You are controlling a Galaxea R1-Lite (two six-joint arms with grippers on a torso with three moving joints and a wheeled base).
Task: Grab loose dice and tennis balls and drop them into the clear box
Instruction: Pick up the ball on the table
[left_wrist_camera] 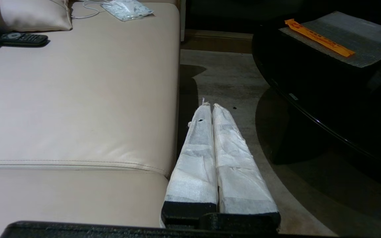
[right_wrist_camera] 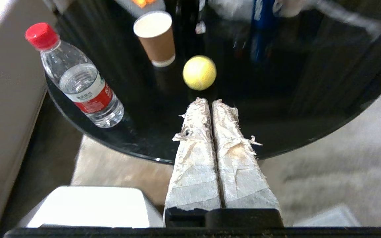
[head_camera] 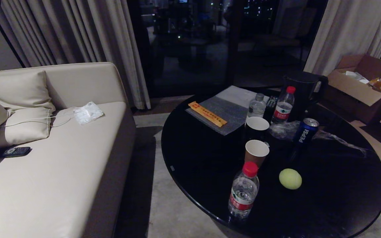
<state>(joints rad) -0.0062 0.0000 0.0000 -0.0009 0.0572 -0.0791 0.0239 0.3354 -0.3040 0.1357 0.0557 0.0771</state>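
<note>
Tennis ball (head_camera: 290,178) lies on black table (head_camera: 342,198) near paper cup (head_camera: 256,151).

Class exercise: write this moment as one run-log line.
right gripper: shut, empty, pointed at tennis ball | left gripper: shut, parked beside sofa | ball: loose on black table

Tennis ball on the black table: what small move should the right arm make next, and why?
Probably open the right gripper while easing toward the tennis ball. Its taped fingers are pressed shut, short of the ball, which lies free on the black table beside the paper cup.
</note>
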